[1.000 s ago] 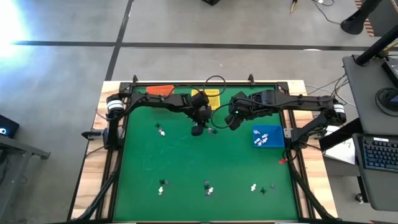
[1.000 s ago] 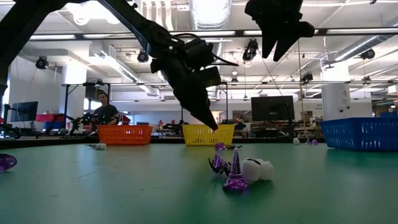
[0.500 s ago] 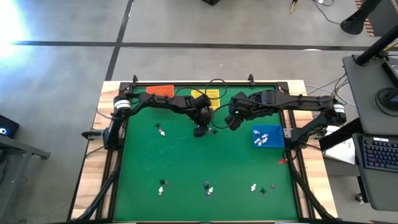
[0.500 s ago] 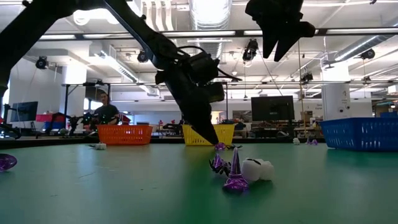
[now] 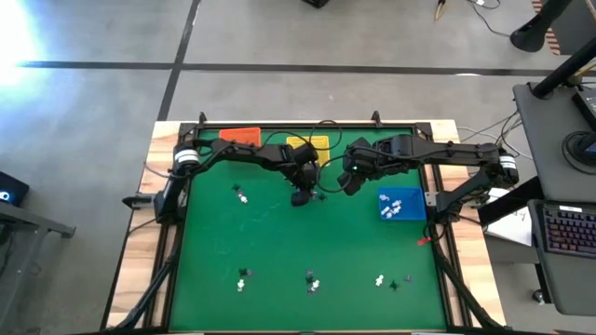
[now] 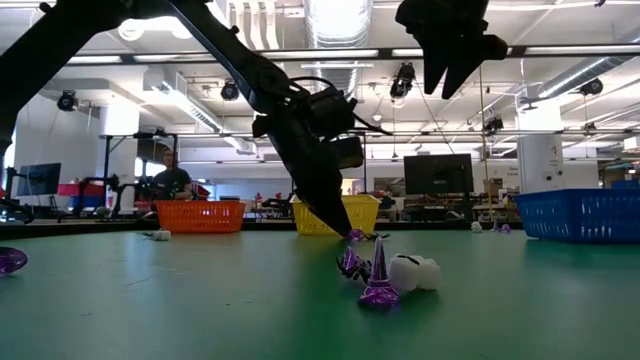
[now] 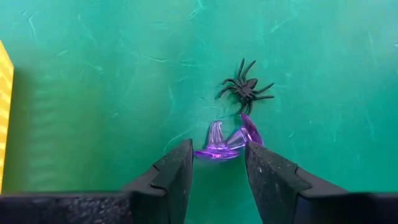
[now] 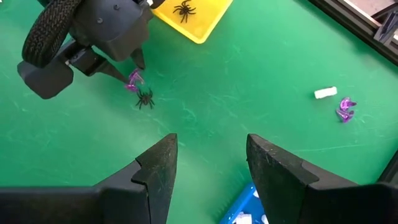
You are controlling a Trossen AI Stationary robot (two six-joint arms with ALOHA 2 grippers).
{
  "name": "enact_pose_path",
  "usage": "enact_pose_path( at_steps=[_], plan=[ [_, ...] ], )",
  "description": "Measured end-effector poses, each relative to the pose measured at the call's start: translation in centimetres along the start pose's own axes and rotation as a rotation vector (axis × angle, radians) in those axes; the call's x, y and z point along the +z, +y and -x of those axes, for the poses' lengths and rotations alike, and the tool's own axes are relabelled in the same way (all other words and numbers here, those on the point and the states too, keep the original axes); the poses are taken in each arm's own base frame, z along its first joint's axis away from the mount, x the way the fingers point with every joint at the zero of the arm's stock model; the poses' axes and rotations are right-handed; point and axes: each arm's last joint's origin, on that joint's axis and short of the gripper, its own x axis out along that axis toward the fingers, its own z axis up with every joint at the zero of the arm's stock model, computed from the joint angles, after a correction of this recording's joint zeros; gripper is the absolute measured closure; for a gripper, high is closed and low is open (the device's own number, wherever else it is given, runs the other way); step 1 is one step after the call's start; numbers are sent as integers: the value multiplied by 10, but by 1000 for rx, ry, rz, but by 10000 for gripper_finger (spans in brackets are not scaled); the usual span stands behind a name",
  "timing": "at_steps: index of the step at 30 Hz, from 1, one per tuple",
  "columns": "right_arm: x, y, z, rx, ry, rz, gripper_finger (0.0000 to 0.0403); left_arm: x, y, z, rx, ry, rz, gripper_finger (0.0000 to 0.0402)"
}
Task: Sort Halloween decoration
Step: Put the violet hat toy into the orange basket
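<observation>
Beside the yellow plastic basket [image 8: 189, 15] holding a black spider, the left gripper [image 7: 219, 163] points down, fingers parted around a purple witch-hat trinket [image 7: 225, 140] on the mat. Right gripper [image 8: 207, 163] hovers open nearby.

Witch hat [image 7: 222, 142] between left tool's [image 7: 217, 163] fingers, apparently touching spider [image 7: 245, 87].

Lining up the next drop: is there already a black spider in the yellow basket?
Yes, the right wrist view shows a black spider lying inside the yellow basket.
</observation>
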Motion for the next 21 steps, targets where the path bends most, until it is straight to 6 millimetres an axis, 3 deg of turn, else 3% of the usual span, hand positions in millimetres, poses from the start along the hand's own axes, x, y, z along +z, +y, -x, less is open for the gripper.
enact_pose_path(
  at_steps=[21],
  plan=[
    [-2,-2,0,-18,18,10,218,6,-4,15,2,23,4,358]
  ],
)
